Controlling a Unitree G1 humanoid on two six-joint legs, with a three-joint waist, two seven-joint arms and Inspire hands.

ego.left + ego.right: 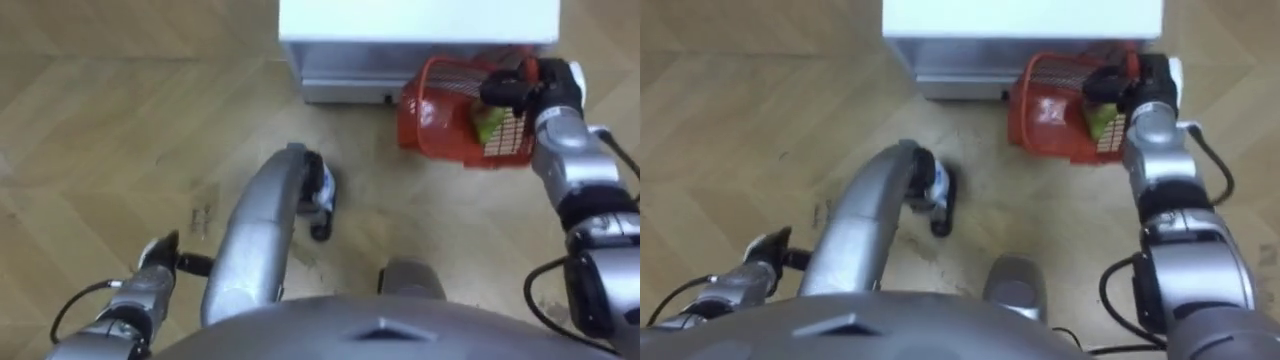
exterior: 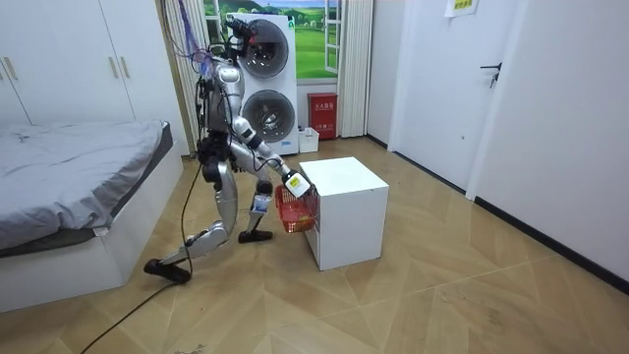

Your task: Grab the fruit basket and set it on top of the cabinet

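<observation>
Wood floor (image 1: 100, 100), white cube (image 1: 420, 25) at top centre-right. Red basket (image 1: 440, 120) in upper right of frame, just beside the cube's side, green fruit (image 1: 490, 122) inside. Right hand (image 1: 515, 88) has fingers curled round the basket's handle. Left hand (image 1: 155, 258) lower left, fingers open. Room view: robot bent forward at cube, bed (image 2: 79, 157) at left.

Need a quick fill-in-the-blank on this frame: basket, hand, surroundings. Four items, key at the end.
1. The fruit basket is ___ in colour.
2. The right hand has its fingers curled on the ___.
3. The basket is next to a ___ box.
4. The fruit showing inside the basket is ___.
Missing words: red; basket; white; green.
</observation>
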